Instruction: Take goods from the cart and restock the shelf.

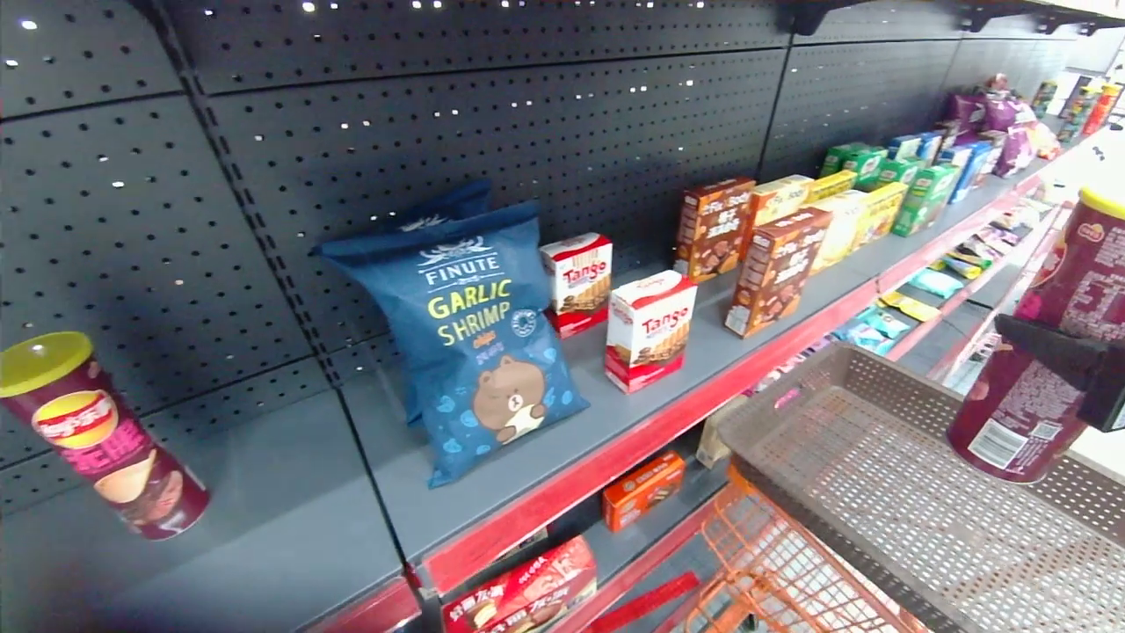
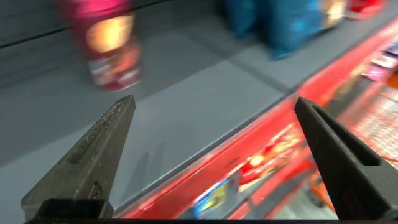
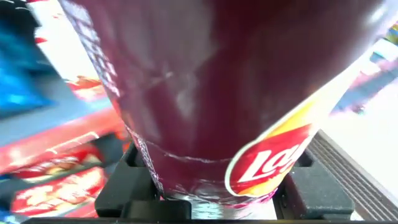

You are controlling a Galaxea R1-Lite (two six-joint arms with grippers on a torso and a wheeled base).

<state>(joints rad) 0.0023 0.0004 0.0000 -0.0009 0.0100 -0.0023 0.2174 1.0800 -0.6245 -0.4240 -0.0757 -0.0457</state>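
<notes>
— Closest up, what is that maroon thing?

— That's a chip canister (image 3: 217,81), lid up. The right gripper (image 3: 217,190) is clamped around its middle, with one dark finger (image 1: 1046,352) across its front. It hangs over the right side of the cart basket (image 1: 879,457), well apart from the shelf (image 1: 264,510).

— And the left gripper?

— The left gripper (image 2: 212,102) is spread wide with nothing between its fingers. It is held out over the front edge of the shelf's left bay.

— Run along the shelf from the left.

— First a second canister (image 1: 97,431) of the same kind, with a yellow-green lid, standing alone on the left bay. In the next bay are two blue snack bags (image 1: 479,343), one behind the other, against the pegboard back panel (image 1: 527,114). Just beside them stand two white-and-red wafer boxes (image 1: 649,330), one nearer the edge and one farther back. Then come brown boxes (image 1: 775,268), yellow boxes (image 1: 866,211) and green boxes (image 1: 923,198). The packs beyond those are too small to tell.

— Anything lower down?

— An orange box (image 1: 643,488) and red packs (image 1: 527,593) lie on the lower shelf. The perforated basket sits on an orange wire cart frame (image 1: 773,563).
</notes>
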